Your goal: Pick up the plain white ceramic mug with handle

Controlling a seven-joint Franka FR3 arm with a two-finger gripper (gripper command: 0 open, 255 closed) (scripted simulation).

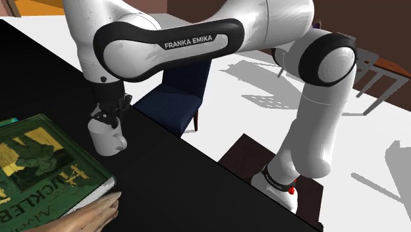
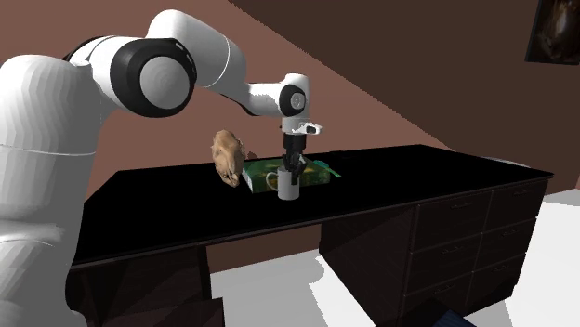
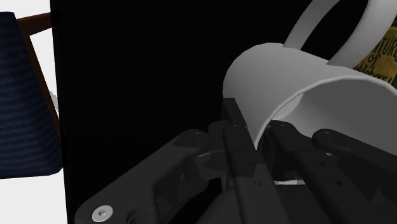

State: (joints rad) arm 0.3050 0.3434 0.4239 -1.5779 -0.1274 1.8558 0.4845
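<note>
A plain white mug (image 1: 109, 140) with a loop handle (image 3: 324, 32) stands upright on the black counter (image 1: 178, 184), right beside a green book (image 1: 39, 165). My black gripper (image 1: 105, 118) comes down onto its rim from above. In the wrist view the mug (image 3: 286, 76) has its wall running between the two fingers, one outside and one inside the cup, and both press on it. My gripper (image 3: 257, 143) is shut on that rim wall. The second exterior view shows the mug (image 2: 289, 188) under the gripper (image 2: 292, 167), its handle pointing toward that view's left.
The green book (image 2: 316, 172) lies flat behind the mug. A tan hand-shaped object (image 1: 92, 216) rests by the book's corner. A dark blue chair (image 1: 174, 99) stands just past the counter edge. The counter (image 2: 428, 172) stretches on toward the second exterior view's right.
</note>
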